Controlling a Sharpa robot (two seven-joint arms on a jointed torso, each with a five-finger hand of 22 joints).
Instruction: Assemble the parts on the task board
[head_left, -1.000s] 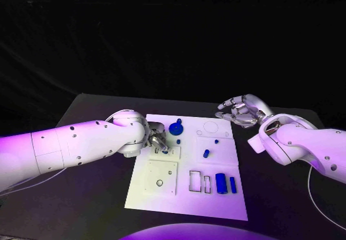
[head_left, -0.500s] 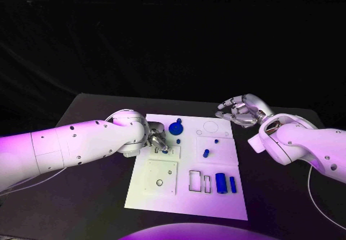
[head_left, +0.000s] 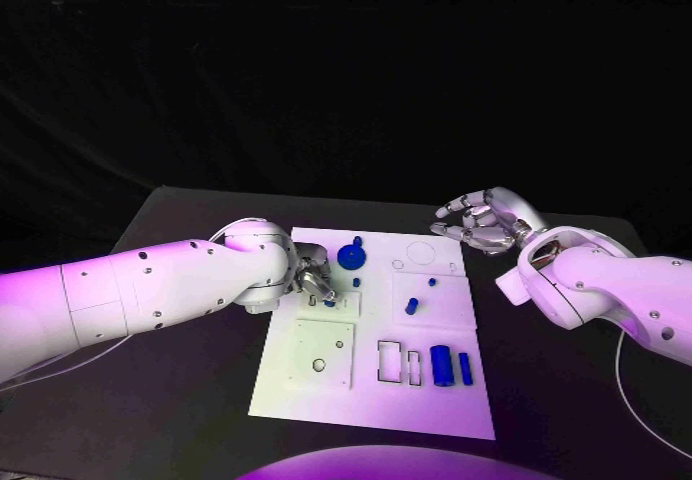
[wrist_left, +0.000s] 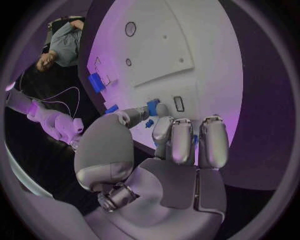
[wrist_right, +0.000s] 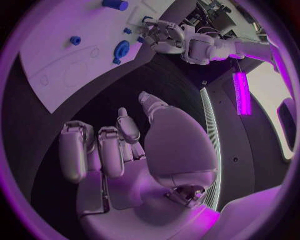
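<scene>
The white task board (head_left: 325, 400) lies in the middle of the black table. My left hand (head_left: 315, 279) is low over the board's upper left part and pinches a small blue part (wrist_left: 152, 106) between thumb and a fingertip, close to a small slot (wrist_left: 179, 103). A blue disc (head_left: 352, 259) sits beside the hand, and a small blue peg (head_left: 356, 283) stands just below it. Another blue piece (head_left: 413, 305) sits mid-board. Two blue cylinders (head_left: 443, 366) lie at the lower right. My right hand (head_left: 483, 222) hovers off the board's upper right corner with loosely curled fingers, holding nothing.
The board carries square plates with holes and rectangular slots (head_left: 391, 361) near the cylinders. Bare black table (head_left: 188, 380) surrounds the board on both sides. My left arm (head_left: 144, 290) crosses the table's left half.
My left hand's fingers have shifted very slightly over the board with the small blue part. The right hand has stayed where it was.
</scene>
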